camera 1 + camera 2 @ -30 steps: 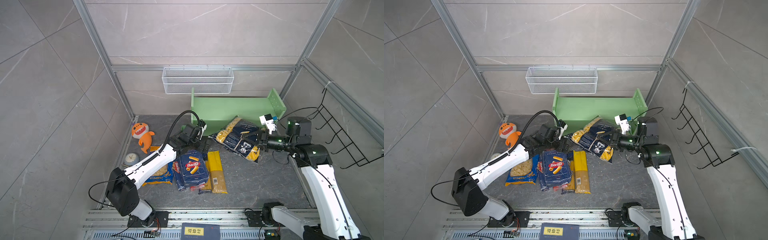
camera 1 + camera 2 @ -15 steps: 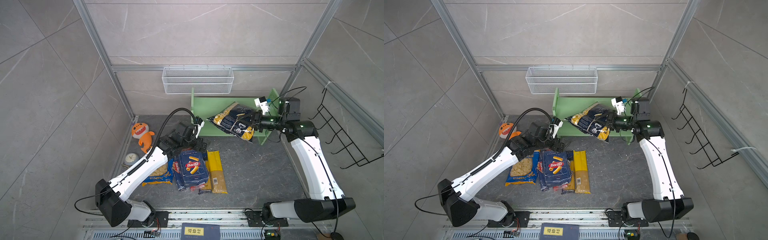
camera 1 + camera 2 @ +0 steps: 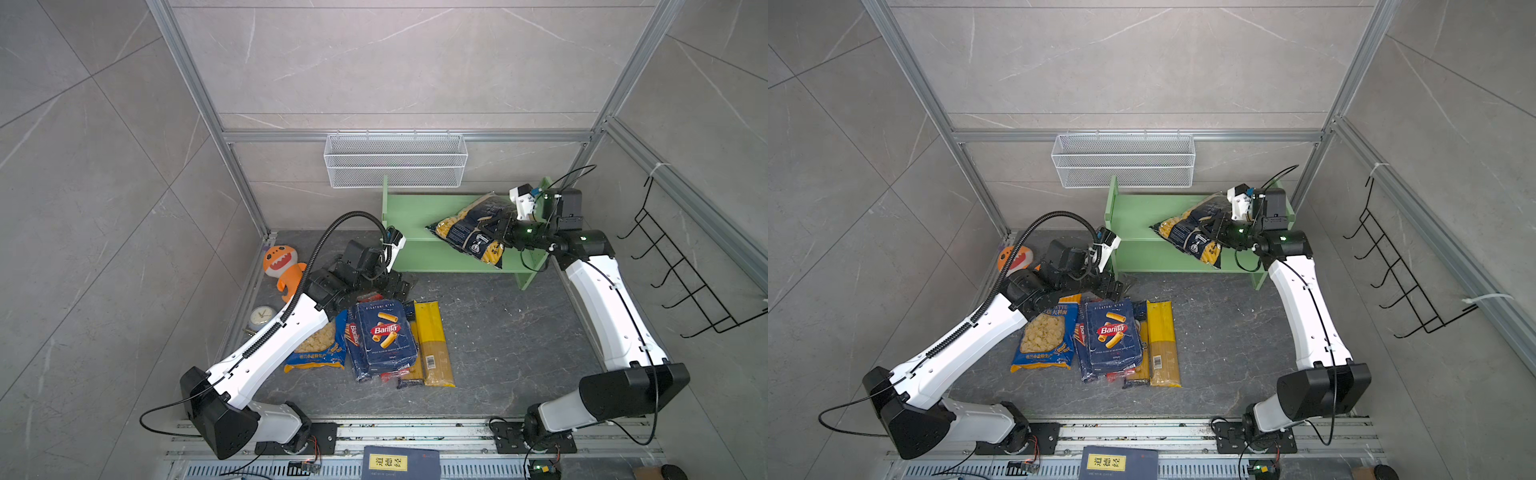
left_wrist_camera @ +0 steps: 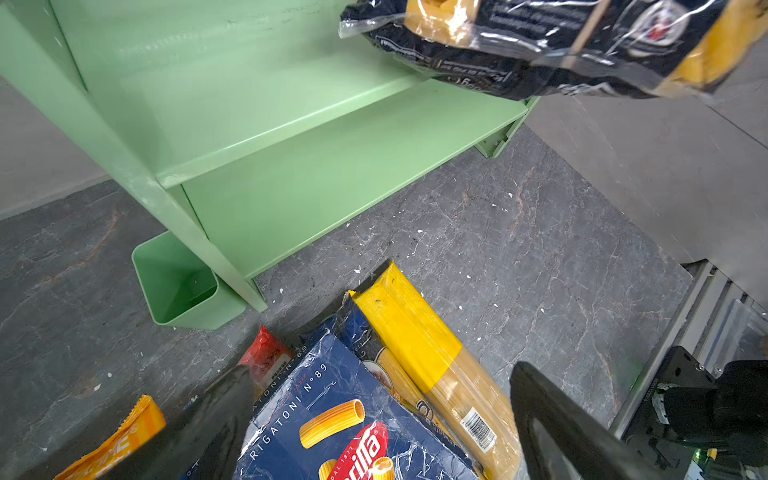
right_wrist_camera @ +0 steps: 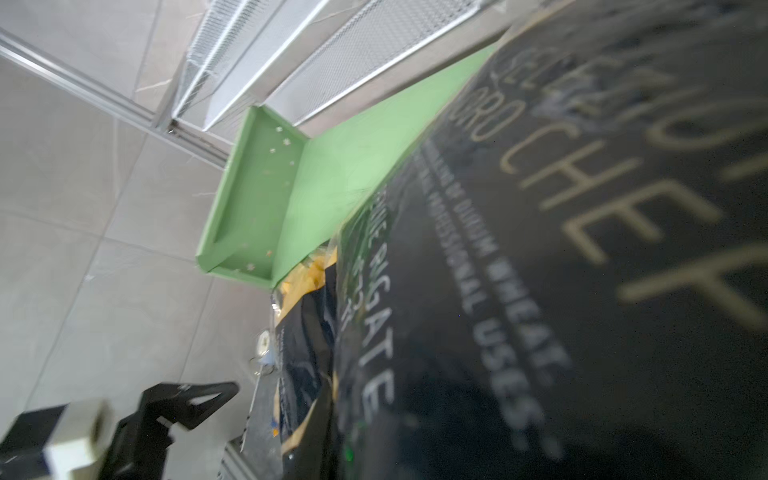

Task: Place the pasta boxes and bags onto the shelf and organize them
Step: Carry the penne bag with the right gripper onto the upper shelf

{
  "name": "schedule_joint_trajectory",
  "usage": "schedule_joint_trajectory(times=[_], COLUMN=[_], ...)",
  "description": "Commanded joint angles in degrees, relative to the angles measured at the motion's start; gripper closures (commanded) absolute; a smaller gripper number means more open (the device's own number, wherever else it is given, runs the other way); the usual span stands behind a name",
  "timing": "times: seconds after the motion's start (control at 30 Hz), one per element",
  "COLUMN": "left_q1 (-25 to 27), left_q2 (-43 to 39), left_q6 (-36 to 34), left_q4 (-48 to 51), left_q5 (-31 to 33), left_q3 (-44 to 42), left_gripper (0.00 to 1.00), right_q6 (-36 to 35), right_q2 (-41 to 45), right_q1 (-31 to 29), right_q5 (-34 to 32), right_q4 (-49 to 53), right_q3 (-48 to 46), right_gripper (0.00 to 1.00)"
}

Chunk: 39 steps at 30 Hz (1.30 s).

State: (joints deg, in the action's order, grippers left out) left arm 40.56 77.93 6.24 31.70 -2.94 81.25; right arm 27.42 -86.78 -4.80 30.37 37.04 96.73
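My right gripper [image 3: 500,233] [image 3: 1219,231] is shut on the black-and-clear penne bag [image 3: 471,232] [image 3: 1190,232] [image 4: 540,45] [image 5: 582,291]. It holds the bag tilted in the air over the right part of the mint-green shelf [image 3: 415,212] [image 3: 1138,212] [image 4: 291,104] [image 5: 332,174]. My left gripper [image 3: 399,286] [image 3: 1117,289] [image 4: 380,374] hangs open well above the far end of the floor pile. That pile holds the Barilla rigatoni box [image 3: 382,332] [image 3: 1113,332] [image 4: 345,415], an orecchiette bag [image 3: 318,345] [image 3: 1044,336], a yellow spaghetti pack [image 3: 432,340] [image 3: 1163,340] [image 4: 415,332] and a red pack [image 4: 266,357].
A white wire basket [image 3: 395,160] hangs on the back wall above the shelf. A black hook rack [image 3: 681,266] sits on the right wall. An orange plush [image 3: 282,266] and a small clock [image 3: 261,318] lie at the left. A green cup [image 4: 178,286] hangs on the shelf's side.
My right gripper has carried the penne bag back over the shelf. My left gripper has drawn back a little over the pile, still open.
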Motion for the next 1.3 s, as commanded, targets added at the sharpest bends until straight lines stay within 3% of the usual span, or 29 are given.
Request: schedule_joint_trajectory(times=[0.0, 0.4, 0.77, 1.27], left_q1=[-1.08, -1.83, -2.2, -2.73], left_q2=[-1.11, -3.53, -3.06, -2.43], left_q6=[-1.63, -0.53, -0.2, -0.27], left_q4=[0.26, 0.95, 0.74, 0.02], left_q5=[0.31, 1.79, 1.81, 1.51], left_q3=[2.22, 1.41, 2.22, 2.78], left_gripper=[0.02, 0.02, 0.02, 0.02], right_q6=[-1.52, 1.85, 3.47, 0.06], right_q2=[1.31, -0.93, 0.72, -3.4], right_q1=[-0.23, 0.5, 0.49, 0.43], right_q5=[-8.11, -20.5, -13.52, -17.22], right_q4=[-21.56, -29.26, -30.44, -37.45], right_q3=[-2.0, -7.2, -2.93, 1.08], right_gripper=[1.0, 1.0, 1.0, 1.0])
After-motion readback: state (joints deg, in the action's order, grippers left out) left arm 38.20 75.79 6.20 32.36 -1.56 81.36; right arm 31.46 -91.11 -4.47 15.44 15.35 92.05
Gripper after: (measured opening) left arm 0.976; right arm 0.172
